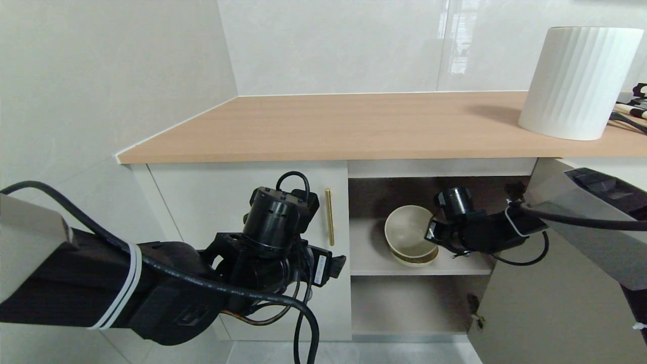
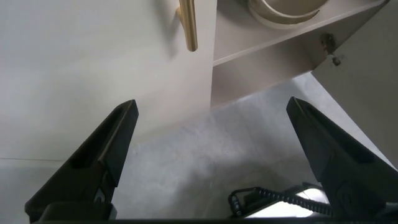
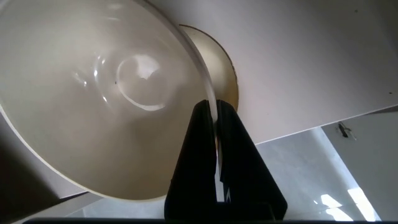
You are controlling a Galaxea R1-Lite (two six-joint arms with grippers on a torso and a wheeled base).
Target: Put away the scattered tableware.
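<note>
A cream bowl (image 1: 407,232) (image 3: 106,93) hangs tilted inside the open cabinet, just above the upper shelf (image 1: 371,260). My right gripper (image 1: 432,236) (image 3: 216,143) is shut on its rim, one finger inside and one outside. Under it a second, yellowish dish (image 1: 418,259) (image 3: 221,68) rests on the shelf. My left gripper (image 1: 336,265) (image 2: 211,155) is open and holds nothing, in front of the closed left door, below its gold handle (image 1: 329,216) (image 2: 188,25). The left wrist view catches the shelf's dishes (image 2: 286,9) at its edge.
The cabinet's right door (image 1: 551,303) is swung open toward me. Below the upper shelf lies a bare lower shelf (image 1: 409,303). On the wooden counter (image 1: 354,126) stands a tall white ribbed container (image 1: 576,81) at the right, with utensils behind it.
</note>
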